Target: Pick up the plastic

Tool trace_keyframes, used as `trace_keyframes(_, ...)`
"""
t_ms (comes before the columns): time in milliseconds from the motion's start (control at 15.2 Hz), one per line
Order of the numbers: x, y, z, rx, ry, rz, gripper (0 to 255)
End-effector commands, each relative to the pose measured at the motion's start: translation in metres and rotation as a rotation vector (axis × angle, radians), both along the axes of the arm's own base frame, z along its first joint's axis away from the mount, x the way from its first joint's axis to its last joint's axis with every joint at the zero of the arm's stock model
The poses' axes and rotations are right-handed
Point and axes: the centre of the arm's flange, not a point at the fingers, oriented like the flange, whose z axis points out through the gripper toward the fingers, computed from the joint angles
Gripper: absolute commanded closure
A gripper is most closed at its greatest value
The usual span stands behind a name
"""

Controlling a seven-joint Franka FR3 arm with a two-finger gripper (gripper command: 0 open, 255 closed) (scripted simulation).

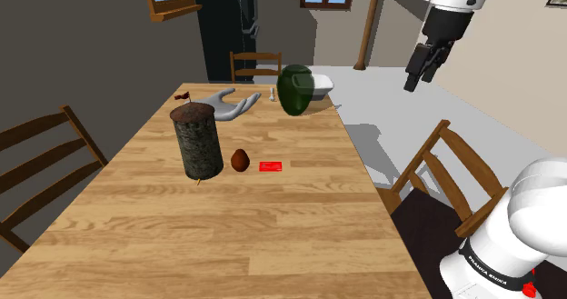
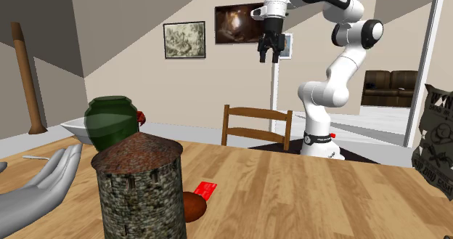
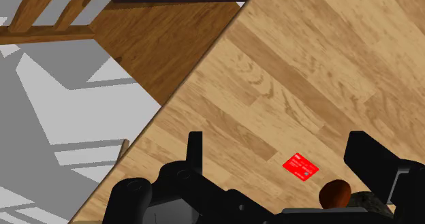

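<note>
Shoulder view: the end effector (image 1: 416,74) hangs high, past the desk (image 1: 182,243) edge on that view's right, above a chair (image 1: 436,170). In the wrist view its fingers (image 3: 195,148) stand apart w/ nothing between them, so it's released and empty. The red card (image 1: 271,166), which we take as the plastic, lies flat approx. mid-desk, just beside a brown nut (image 1: 240,161) and near a dark tower (image 1: 198,143). We judge the step as approach, descent not yet begun. Next move calls for centring over the card, then dropping until the tips nearly touch the desk. The card is thin, so we need an edge pinch, keeping clear of the nut.
</note>
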Motion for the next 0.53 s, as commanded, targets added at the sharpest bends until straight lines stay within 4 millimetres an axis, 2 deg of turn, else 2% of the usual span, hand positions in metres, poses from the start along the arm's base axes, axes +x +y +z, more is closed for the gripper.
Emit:
trace_keyframes(0,0.000,0.000,0.000,0.000,0.000,0.000,0)
trace_keyframes(462,0.098,0.020,-0.041,-0.048,0.117,0.158,0)
